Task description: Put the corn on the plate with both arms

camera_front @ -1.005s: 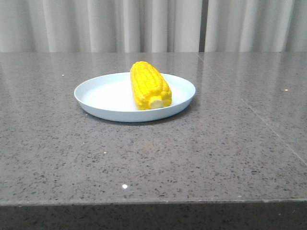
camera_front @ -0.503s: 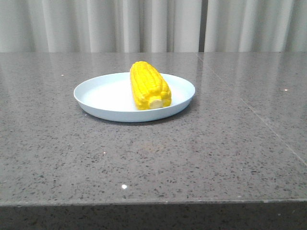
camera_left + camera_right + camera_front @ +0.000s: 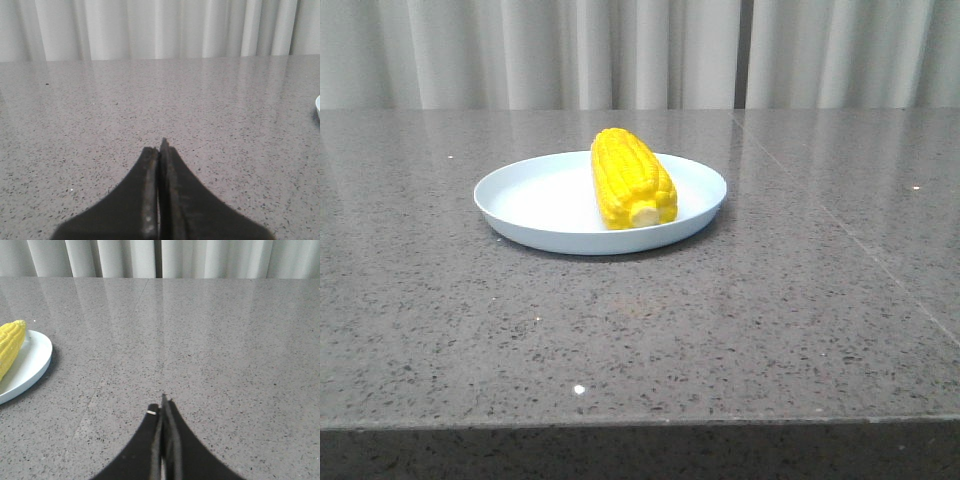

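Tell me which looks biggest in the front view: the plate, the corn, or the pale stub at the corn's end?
1. The plate looks biggest, wider than the corn is long.
2. The corn comes next; it lies on the plate.
3. The pale stub looks smallest, just the corn's near end.

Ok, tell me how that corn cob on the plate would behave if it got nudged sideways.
The corn is round-bodied and lies on its side, so it would probably roll. The plate has only a low rim, which might not stop it. It looks stiff and plastic, so likely light.
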